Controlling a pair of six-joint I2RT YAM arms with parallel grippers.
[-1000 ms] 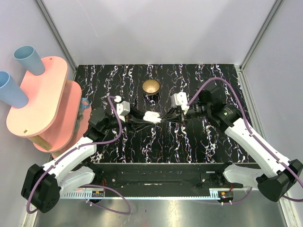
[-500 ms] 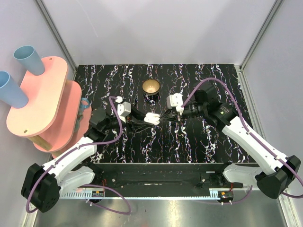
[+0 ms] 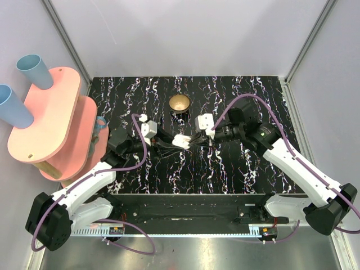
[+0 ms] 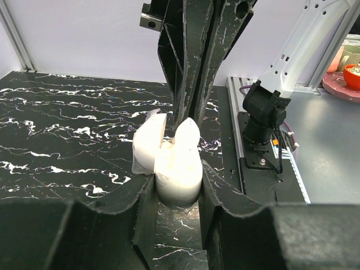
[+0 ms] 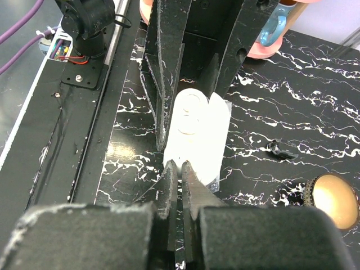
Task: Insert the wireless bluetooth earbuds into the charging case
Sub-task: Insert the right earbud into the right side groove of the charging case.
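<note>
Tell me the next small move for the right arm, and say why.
Probably nudge the right gripper a touch into the open charging case. Its jaws are shut, tips at the case's rim, while the left gripper clamps the case with its lid hinged open. Whether anything sits between those tips cannot be told.

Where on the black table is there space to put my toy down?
Bare tabletop lies between the left arm and right arm, nearer than the charging case. More lies behind the gold bowl, up to the far edge. The middle is crowded: the left gripper and right gripper meet at the case.
</note>
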